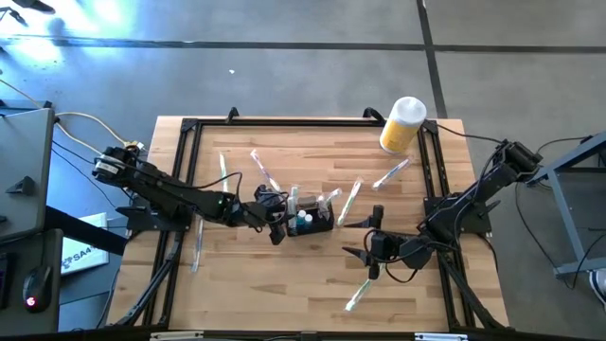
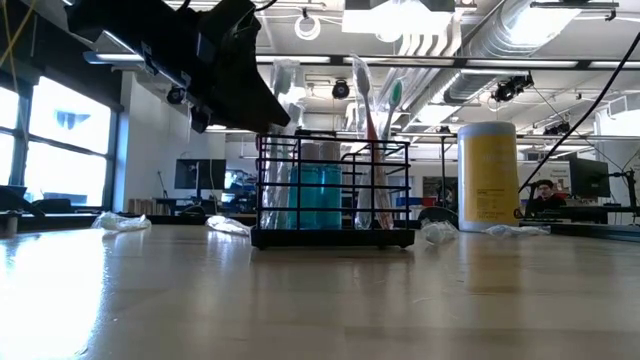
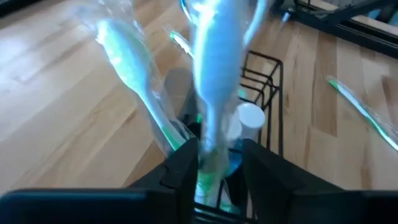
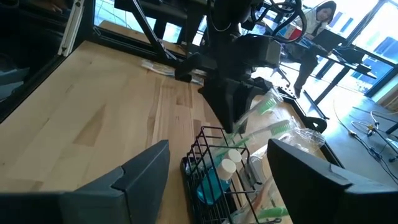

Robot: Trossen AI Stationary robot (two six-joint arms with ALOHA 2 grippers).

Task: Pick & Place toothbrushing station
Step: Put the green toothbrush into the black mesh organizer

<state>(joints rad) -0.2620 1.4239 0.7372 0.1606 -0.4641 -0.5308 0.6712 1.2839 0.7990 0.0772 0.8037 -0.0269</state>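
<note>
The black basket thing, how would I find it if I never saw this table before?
Look at the middle of the wooden table, between the two dark arms. There stands the small black wire caddy, with wrapped toothbrushes sticking up out of it and the left gripper right beside it. Unlike the tall yellow cylinder at the far edge, it is a low, see-through box of wire.

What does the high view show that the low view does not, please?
Only the high view shows both arms, with the right gripper open beside the caddy, and wrapped toothbrushes scattered over the table. Only the low view shows the room behind and the brushes standing upright in the caddy. Both show the caddy, the yellow cylinder and the left gripper at the caddy.
</note>
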